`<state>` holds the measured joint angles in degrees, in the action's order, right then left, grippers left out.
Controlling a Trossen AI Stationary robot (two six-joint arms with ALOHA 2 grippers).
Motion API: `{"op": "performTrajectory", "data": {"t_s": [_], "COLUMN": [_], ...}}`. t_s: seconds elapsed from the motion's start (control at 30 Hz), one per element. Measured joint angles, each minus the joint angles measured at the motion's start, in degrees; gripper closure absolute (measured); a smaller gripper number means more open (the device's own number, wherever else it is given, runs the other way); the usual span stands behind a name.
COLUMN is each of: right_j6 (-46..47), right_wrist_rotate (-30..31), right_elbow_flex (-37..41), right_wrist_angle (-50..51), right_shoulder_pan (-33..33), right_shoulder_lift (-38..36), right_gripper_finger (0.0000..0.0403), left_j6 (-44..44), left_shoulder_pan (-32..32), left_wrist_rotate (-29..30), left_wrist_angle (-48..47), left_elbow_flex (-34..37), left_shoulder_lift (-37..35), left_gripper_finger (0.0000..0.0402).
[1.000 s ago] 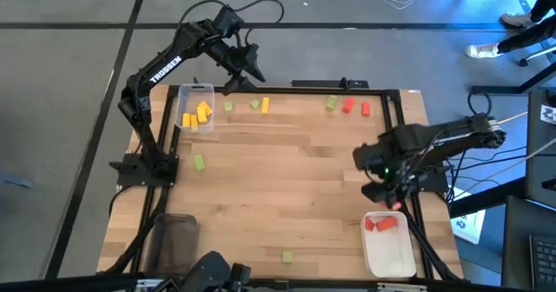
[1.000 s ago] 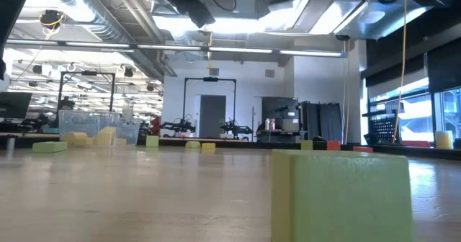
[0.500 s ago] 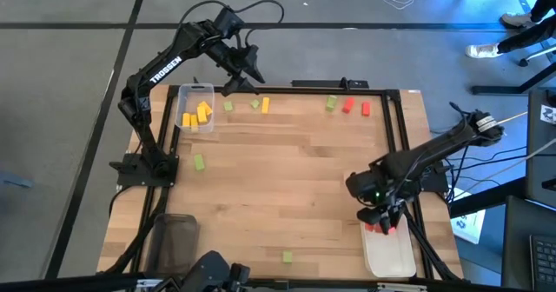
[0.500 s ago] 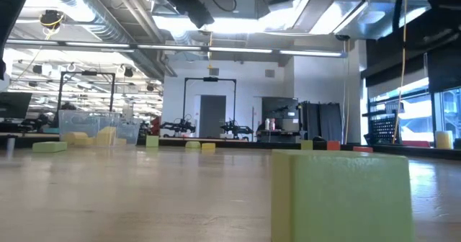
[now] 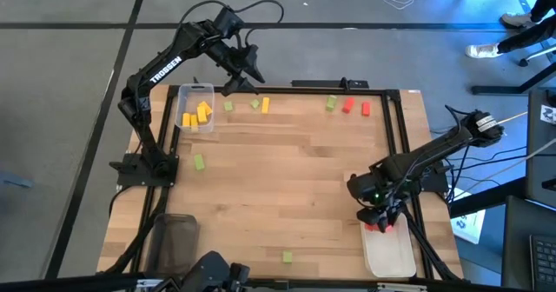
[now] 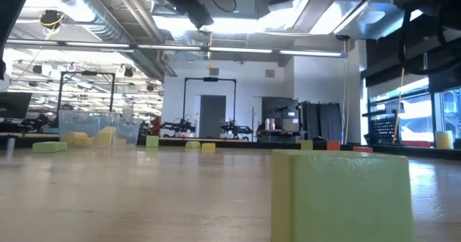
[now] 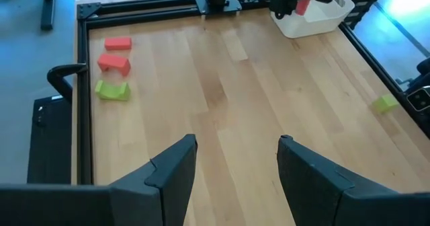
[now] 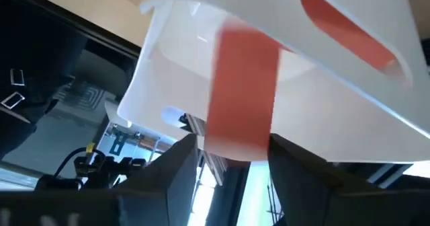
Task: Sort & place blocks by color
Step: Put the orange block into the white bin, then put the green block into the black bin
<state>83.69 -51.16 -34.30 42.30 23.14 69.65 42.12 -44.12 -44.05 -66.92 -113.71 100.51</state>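
Straddling a red block (image 8: 243, 85), right fingers (image 8: 171, 179) seemingly parted.

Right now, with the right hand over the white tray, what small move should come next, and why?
Probably let the right hand finish opening and lift clear. A red block sits between its fingers directly over the white tray, which already holds another red piece, so this looks like the drop point.
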Motion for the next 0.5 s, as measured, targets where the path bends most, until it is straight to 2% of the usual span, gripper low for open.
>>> {"op": "performTrajectory", "data": {"t_s": [0.3, 0.4, 0.5], "right_j6": [0.0, 0.0, -0.1], "right_wrist_rotate": [0.2, 1.1, 5.4], "right_elbow_flex": [-0.5, -3.3, -8.5], "right_wrist_angle": [-0.5, 0.1, 2.6], "right_shoulder_pan": [0.0, 0.0, 0.0], "right_shoulder_lift": [0.0, 0.0, -0.1], "right_gripper_finger": [0.0220, 0.0219, 0.0219], "left_j6": [0.0, -2.4, -6.3], "left_shoulder_pan": [0.0, 0.0, 0.0], "left_wrist_rotate": [1.4, 6.4, 13.2], "left_wrist_angle": [0.0, 0.0, -0.1], "left_elbow_flex": [0.0, 0.0, 0.0], "left_shoulder_lift": [0.0, 0.0, 0.0], "left_gripper_finger": [0.0207, 0.0207, 0.0207]}}
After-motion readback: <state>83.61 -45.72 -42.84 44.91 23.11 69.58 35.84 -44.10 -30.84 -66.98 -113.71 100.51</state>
